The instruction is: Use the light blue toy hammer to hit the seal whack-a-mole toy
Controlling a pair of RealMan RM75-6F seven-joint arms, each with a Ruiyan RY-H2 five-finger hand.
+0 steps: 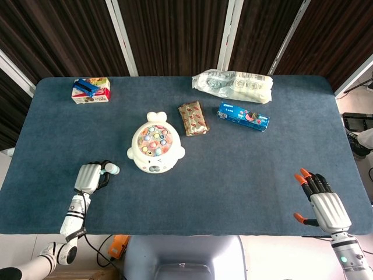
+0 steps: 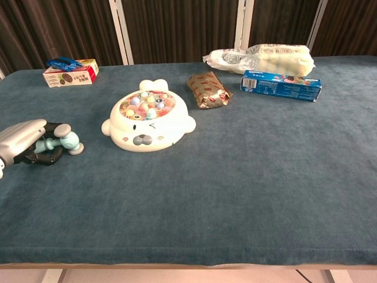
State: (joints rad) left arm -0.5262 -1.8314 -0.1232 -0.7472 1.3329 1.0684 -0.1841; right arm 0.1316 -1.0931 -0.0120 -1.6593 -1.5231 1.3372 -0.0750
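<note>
Table (image 1: 245, 169): dark blue cloth top, bearing everything listed below.

Clear plastic bag (image 1: 233, 85): pale packets inside; lies at 1 o'clock from table centre, near the far edge.

Seal whack-a-mole toy (image 1: 154, 150): white body, round face studded with coloured pegs; sits just left of centre, at about 9 o'clock, upright on the cloth.

Blue biscuit box (image 1: 243, 116): long, lying flat at 2 o'clock, just nearer than the plastic bag.

Red-and-white box (image 1: 91, 91): with a blue item on top; at 10 o'clock, near the far-left corner.

Brown patterned packet (image 1: 193, 118): lies at 12 o'clock, between the seal toy and the blue box, touching neither.

Right hand (image 1: 322, 201): at 4 o'clock by the near-right edge, fingers spread, orange-tipped, holding nothing; not seen in the chest view.

Left hand (image 2: 26, 143): at 8 o'clock, dark fingers curled around the hammer's handle.

Light blue toy hammer (image 2: 63, 142): head protrudes from the left hand toward the seal toy, low by the cloth, apart from the toy.
</note>
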